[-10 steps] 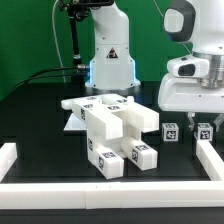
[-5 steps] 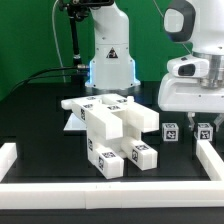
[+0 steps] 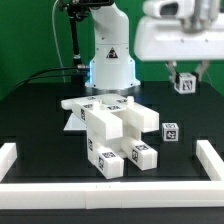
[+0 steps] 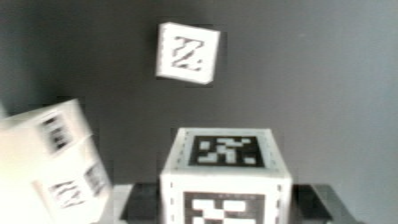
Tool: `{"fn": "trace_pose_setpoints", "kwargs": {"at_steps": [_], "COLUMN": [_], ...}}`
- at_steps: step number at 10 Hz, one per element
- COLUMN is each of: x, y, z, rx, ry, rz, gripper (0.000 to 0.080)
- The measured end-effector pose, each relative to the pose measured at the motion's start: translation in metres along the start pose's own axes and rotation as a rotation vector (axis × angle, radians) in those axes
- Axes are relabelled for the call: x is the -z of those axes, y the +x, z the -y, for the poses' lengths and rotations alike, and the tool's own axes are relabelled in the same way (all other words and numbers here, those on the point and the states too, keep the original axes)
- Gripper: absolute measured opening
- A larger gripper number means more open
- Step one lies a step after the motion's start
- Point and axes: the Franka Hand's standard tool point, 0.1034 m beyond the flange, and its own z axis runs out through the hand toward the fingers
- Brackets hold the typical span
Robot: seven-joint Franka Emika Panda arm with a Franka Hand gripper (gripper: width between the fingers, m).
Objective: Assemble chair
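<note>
1. Front rail (image 3: 110, 192): nearest item, a long plain white bar laid across the near edge of the black table (image 3: 40, 110). Left rail (image 3: 8, 156) and right rail (image 3: 210, 156) are set at the exterior view's left and right.
2. Chair assembly (image 3: 112, 128): a chunky white part-built structure of slabs and bars, rested on the table at centre between the side rails. Tags are seen on its near ends and on top. One tagged corner is also caught in the wrist view (image 4: 54, 150).
3. Loose cube (image 3: 170, 131): small, white and tagged, sat on the table just beside the chair assembly on the exterior view's right. Contact with the assembly cannot be told. In the wrist view it is seen down on the table beyond the carried part (image 4: 189, 52).
4. Held cube (image 3: 186, 83): lifted well clear of the table, above and in front of the loose cube, with a tag face turned toward the exterior camera. In the wrist view (image 4: 228, 170) tags are seen on two of its faces.
5. Gripper (image 3: 186, 76): clamped on the held cube, one dark finger pressed to each side, positioned high at the exterior view's right.
6. Arm base (image 3: 108, 62): white, mounted farthest back, behind the chair assembly.
</note>
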Motion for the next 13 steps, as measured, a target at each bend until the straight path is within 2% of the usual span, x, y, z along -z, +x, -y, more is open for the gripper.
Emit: {"fn": "trace_pose_setpoints", "kwargs": {"at_steps": [1,2,6,8,9,11,13], "x": [0.004,-0.001,0.000,0.014,0.022,0.023,0.022], "y": [0.003,0.001,0.001,0.007,0.010,0.014,0.015], "z": [-0.003,-0.001,-0.003,-0.022,-0.036,-0.057,-0.057], "rx": [-0.010,-0.004,0.014,0.126,0.161,0.218,0.220], "ry": [0.002,0.000,0.000,0.009,0.016,0.017,0.013], "rz": [-0.011,-0.002,-0.002,-0.022,-0.031,-0.048,-0.060], "gripper": [0.0284,0.0284,0.0284,0.0284,0.0284,0.0284,0.0284]}}
